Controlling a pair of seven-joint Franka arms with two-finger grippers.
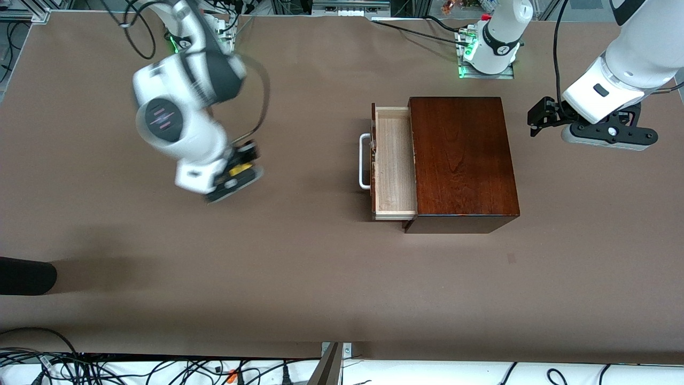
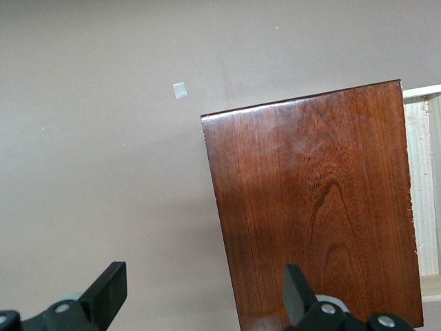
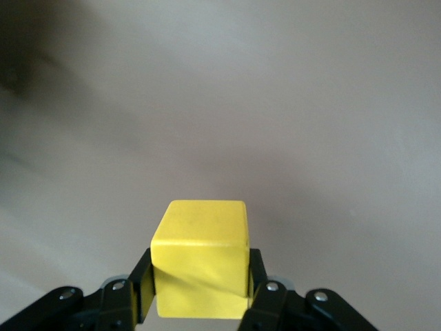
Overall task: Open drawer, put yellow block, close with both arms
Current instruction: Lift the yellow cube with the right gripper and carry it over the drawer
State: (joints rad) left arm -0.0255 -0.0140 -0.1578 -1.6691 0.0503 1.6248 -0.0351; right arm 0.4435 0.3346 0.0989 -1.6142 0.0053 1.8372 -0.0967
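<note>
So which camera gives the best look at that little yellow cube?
The right wrist view: the yellow block fills the foreground, clamped in the right end effector. The front view shows only a yellow sliver under the blurred arm. The left wrist view misses it.

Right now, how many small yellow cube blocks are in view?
1. The small bright yellow cube block is clamped in the right gripper, over bare table toward the right arm's end. The open pale-wood drawer shows none.

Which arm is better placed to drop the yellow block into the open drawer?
Right. Its pincer is shut on the yellow block, over bare table toward the right arm's end. The drawer stands open. The left pincer is open, holding nothing, by the box.
</note>
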